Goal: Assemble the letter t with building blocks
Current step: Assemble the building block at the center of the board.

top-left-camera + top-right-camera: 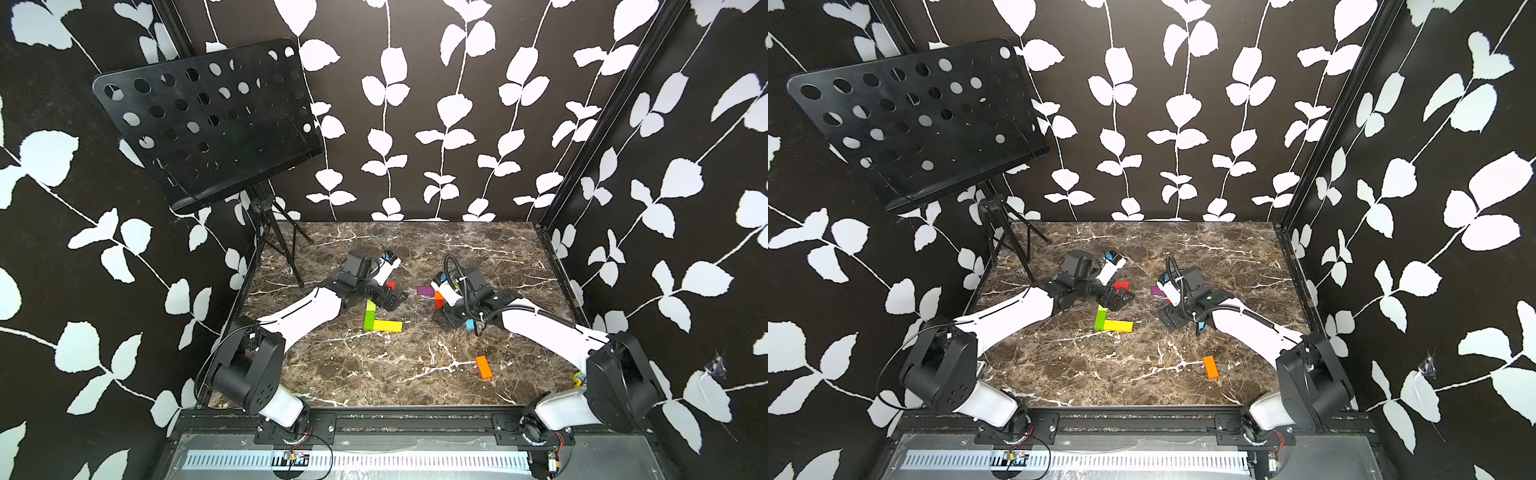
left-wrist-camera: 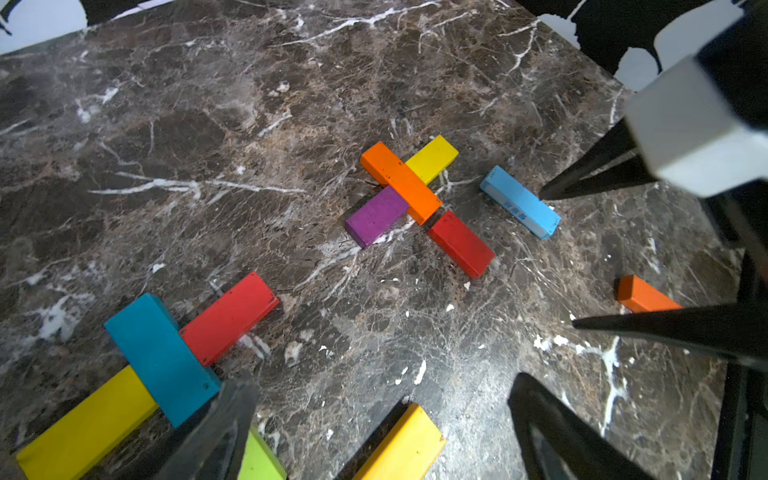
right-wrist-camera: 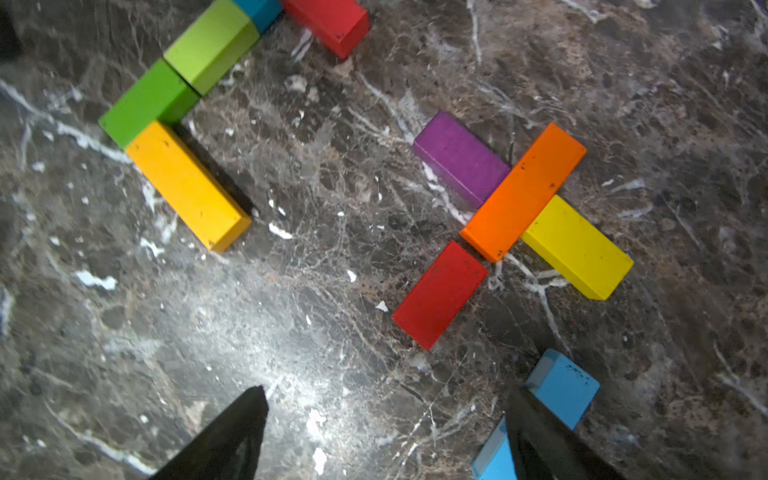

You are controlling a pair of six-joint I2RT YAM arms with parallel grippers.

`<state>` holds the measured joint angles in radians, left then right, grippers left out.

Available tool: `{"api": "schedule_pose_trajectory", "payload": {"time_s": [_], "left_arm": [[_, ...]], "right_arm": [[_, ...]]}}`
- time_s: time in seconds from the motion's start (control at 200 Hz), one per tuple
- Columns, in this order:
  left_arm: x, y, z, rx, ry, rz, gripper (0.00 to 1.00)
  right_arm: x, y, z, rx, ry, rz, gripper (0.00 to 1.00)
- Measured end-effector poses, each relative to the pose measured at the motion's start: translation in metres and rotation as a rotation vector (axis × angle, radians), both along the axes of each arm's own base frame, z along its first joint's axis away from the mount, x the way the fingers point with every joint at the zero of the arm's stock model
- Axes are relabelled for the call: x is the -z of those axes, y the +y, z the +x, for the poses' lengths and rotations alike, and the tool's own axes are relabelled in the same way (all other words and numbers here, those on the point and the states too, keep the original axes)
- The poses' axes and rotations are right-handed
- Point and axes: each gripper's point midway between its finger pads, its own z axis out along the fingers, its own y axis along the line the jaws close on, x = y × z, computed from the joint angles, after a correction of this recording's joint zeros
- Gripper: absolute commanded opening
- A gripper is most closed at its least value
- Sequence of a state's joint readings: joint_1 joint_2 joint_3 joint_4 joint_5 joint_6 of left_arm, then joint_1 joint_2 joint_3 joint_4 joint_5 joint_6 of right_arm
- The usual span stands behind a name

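**A:** What do we see from above?

**B:** In both top views we see a dark marble table (image 1: 415, 382). The left arm (image 1: 303, 311) and right arm (image 1: 540, 328) bend over the building blocks and hide many of them. Of the left letter t (image 1: 371, 316), only a green stem end, the yellow foot (image 1: 388, 326) and a red tip show. Its long axis runs twelve to six, and the foot points to three o'clock.

**A:** What do the wrist cameras add?

**B:** The left wrist view shows us the crossbar: a yellow bar (image 2: 83, 428) and a red bar (image 2: 228, 318) flanking a teal block (image 2: 162, 357). Only the right wrist view shows the dark green block (image 3: 149, 99) joining the lime block (image 3: 212, 45) to the foot.

**A:** And the second figure?

**B:** The right letter t (image 2: 401, 183) lies near the first, at three o'clock of it. Its orange block (image 3: 523, 191) has a purple block (image 3: 459, 158) and a yellow block (image 3: 577, 245) on its flanks. A red block (image 3: 438, 295) meets its end, a little out of line.

**A:** Are there loose pieces?

**B:** An orange bar (image 1: 484, 368) lies alone at five o'clock of that figure, its long axis eleven to five. The right wrist view misses it. A light blue block (image 3: 561, 386) passes under one finger of the right gripper (image 3: 386, 392).

**A:** What about the grippers?

**B:** That gripper's fingers stand apart, grasping nothing, with bare marble between them. The left gripper (image 2: 382, 380) is spread wide and is also empty.
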<state>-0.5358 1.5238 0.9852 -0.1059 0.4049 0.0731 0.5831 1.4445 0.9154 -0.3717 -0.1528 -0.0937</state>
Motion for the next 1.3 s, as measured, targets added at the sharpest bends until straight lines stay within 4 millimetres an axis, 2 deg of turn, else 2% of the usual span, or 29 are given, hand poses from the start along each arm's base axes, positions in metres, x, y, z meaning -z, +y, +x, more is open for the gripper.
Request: {"api": "schedule_pose_trajectory", "payload": {"time_s": [0.06,0.205,0.285,0.415,0.53,0.62,0.74,0.92,1.05,1.15,1.21,1.3], "left_arm": [[0.0,-0.003,-0.005,0.037,0.002,-0.003,0.98],[0.003,-0.007,-0.02,0.112,0.034,-0.021,0.99],[0.009,-0.007,-0.028,0.138,0.057,-0.023,0.99],[0.022,-0.001,-0.05,0.172,0.107,-0.018,0.99],[0.018,0.002,-0.061,0.192,0.109,-0.035,0.99],[0.014,0.002,-0.063,0.198,0.101,-0.045,0.99],[0.016,0.002,-0.064,0.198,0.103,-0.044,0.99],[0.021,0.004,-0.066,0.197,0.111,-0.04,0.99],[0.021,0.004,-0.065,0.191,0.104,-0.036,0.99],[0.023,0.006,-0.063,0.179,0.096,-0.026,0.99],[0.024,0.007,-0.063,0.175,0.093,-0.023,0.99],[0.025,0.008,-0.062,0.168,0.09,-0.016,0.99]], "right_arm": [[0.006,-0.003,0.0,-0.049,-0.01,-0.047,0.78],[0.025,-0.01,0.002,-0.17,-0.014,-0.156,0.76],[0.034,-0.013,0.001,-0.229,-0.014,-0.198,0.7],[0.033,-0.012,0.002,-0.312,-0.06,-0.225,0.69],[0.036,-0.013,-0.003,-0.393,-0.115,-0.229,0.67],[0.041,-0.013,-0.01,-0.449,-0.128,-0.233,0.6],[0.05,-0.01,-0.011,-0.51,-0.117,-0.243,0.33],[0.066,-0.003,-0.006,-0.552,-0.097,-0.251,0.34],[0.065,-0.001,-0.005,-0.572,-0.106,-0.247,0.34],[0.066,0.001,-0.004,-0.59,-0.102,-0.247,0.31],[0.069,0.002,-0.003,-0.599,-0.094,-0.25,0.25],[0.071,0.003,-0.003,-0.606,-0.082,-0.253,0.26]]}}
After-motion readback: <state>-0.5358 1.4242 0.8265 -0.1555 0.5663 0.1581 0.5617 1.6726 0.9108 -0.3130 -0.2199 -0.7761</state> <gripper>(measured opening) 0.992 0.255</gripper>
